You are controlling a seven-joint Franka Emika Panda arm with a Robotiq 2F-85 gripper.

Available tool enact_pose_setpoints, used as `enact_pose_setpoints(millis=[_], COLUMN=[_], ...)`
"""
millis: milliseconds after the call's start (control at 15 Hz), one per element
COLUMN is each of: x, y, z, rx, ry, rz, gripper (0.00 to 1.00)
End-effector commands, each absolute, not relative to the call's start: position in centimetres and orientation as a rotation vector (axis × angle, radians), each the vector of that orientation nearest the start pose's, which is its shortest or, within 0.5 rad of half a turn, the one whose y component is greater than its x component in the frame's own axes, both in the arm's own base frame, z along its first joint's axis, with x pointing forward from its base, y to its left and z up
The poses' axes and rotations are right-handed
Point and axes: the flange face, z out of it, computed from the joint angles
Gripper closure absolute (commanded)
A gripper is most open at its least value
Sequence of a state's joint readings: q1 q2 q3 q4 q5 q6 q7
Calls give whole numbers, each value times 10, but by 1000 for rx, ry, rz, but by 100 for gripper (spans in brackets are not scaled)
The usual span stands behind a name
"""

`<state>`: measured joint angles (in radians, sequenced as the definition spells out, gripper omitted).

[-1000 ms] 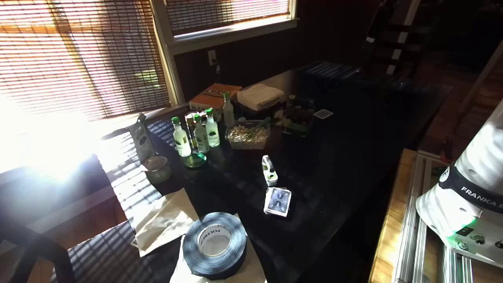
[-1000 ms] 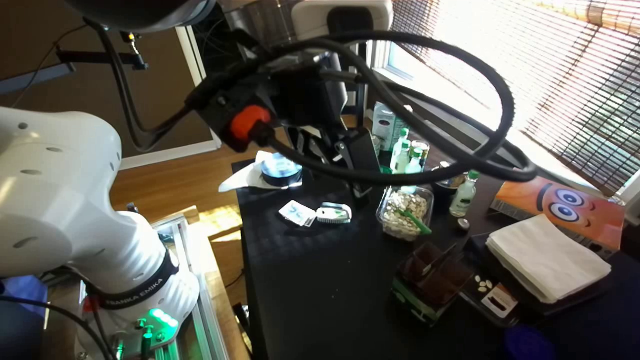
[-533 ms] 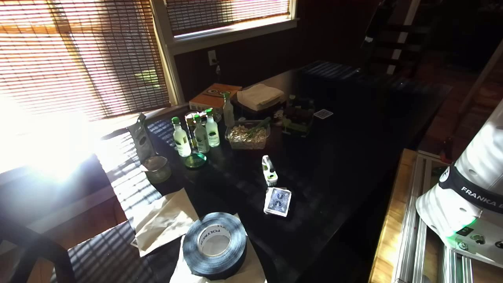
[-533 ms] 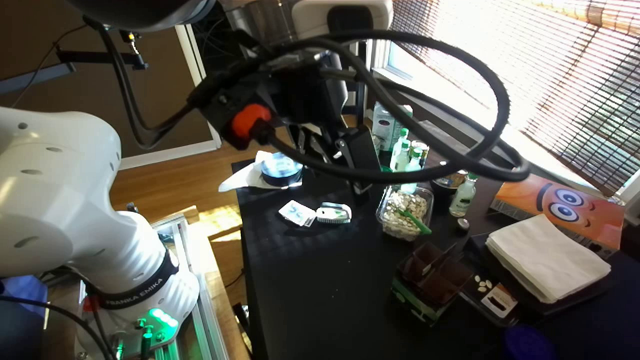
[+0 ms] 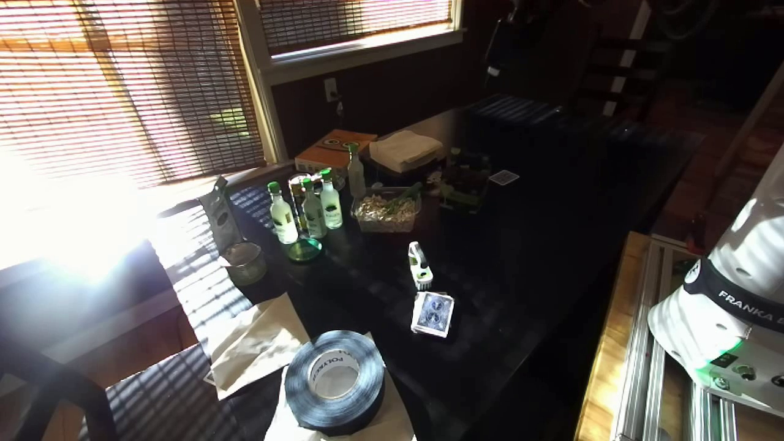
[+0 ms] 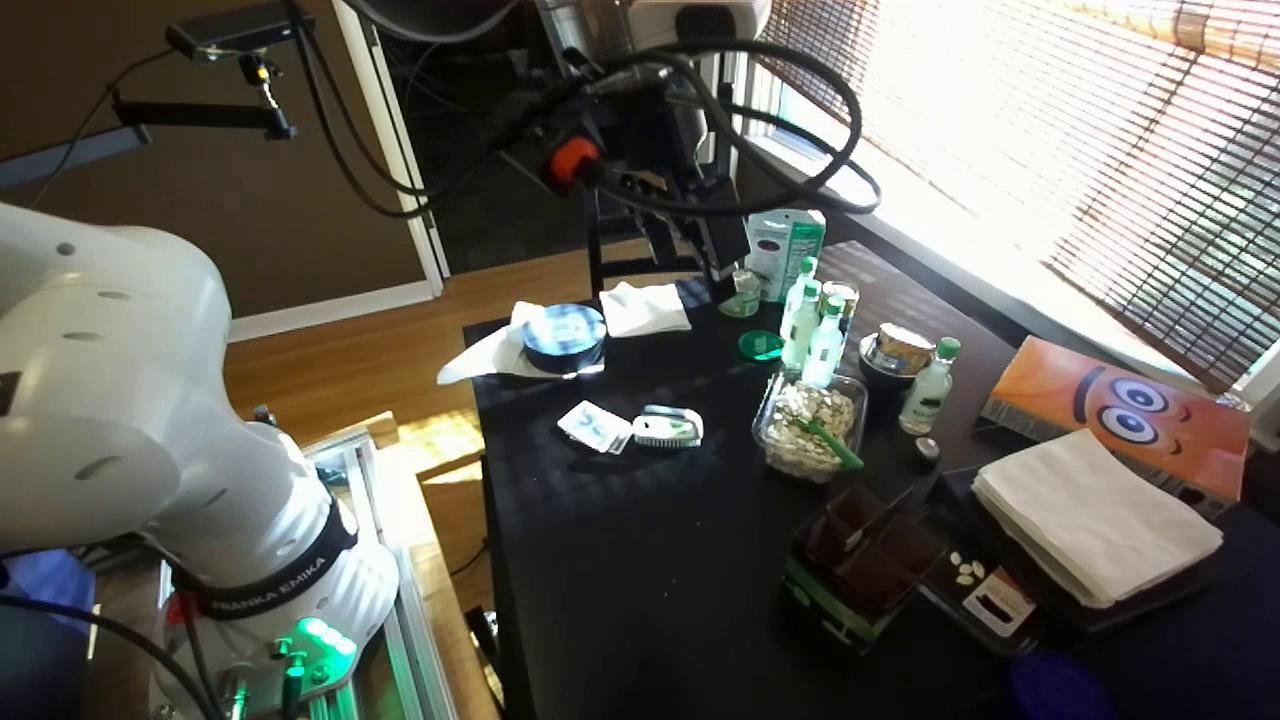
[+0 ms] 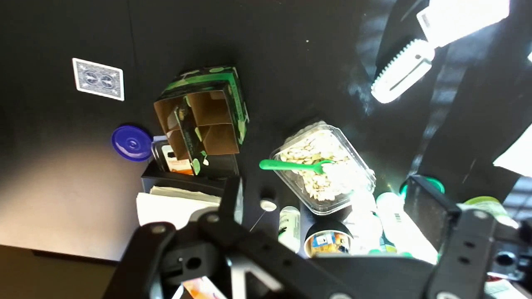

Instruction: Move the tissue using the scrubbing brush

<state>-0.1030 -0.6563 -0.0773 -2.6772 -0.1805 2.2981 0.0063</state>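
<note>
The scrubbing brush (image 6: 668, 428), small and white with a bristled edge, lies on the black table in both exterior views (image 5: 421, 267), beside the playing cards (image 6: 596, 427). It also shows at the upper right of the wrist view (image 7: 403, 70). The tissue (image 6: 645, 310), an off-white crumpled sheet, lies flat beside the tape roll, also here (image 5: 260, 346). Part of a white sheet, likely the tissue, shows at the wrist view's right edge (image 7: 515, 154). My gripper (image 7: 330, 201) is open and empty, high above the table. In an exterior view (image 6: 693, 275) it hangs beyond the brush.
A blue-grey tape roll (image 6: 563, 338) sits on another paper sheet. A seed container with a green spoon (image 7: 320, 166), several green-capped bottles (image 6: 822, 345), a cardboard carrier (image 7: 208, 112), a napkin stack (image 6: 1095, 515) and an orange box (image 6: 1130, 410) stand around.
The arm has swung away from the brush side, the gripper shifting up and back in an exterior view. The tissue, hidden behind it before, now shows. Brush and tissue have not moved.
</note>
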Motion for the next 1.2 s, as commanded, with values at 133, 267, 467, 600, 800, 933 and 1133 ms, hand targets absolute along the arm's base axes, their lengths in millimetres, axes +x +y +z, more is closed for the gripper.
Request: enact_pose_setpoints(millis=[133, 267, 467, 600, 800, 933, 1133], x=[393, 404, 411, 426, 440, 448, 458], y=[-54, -52, -53, -45, -16, 1, 14], z=[453, 453, 452, 433, 391, 366, 342], rx=[-3212, -3209, -3203, -3160, -3126, -3075, -2944], ry=[156, 144, 235, 440, 645, 782, 925], rz=[-450, -454, -423, -340, -219, -142, -53], gripper=[0, 0, 0, 0, 0, 0, 0])
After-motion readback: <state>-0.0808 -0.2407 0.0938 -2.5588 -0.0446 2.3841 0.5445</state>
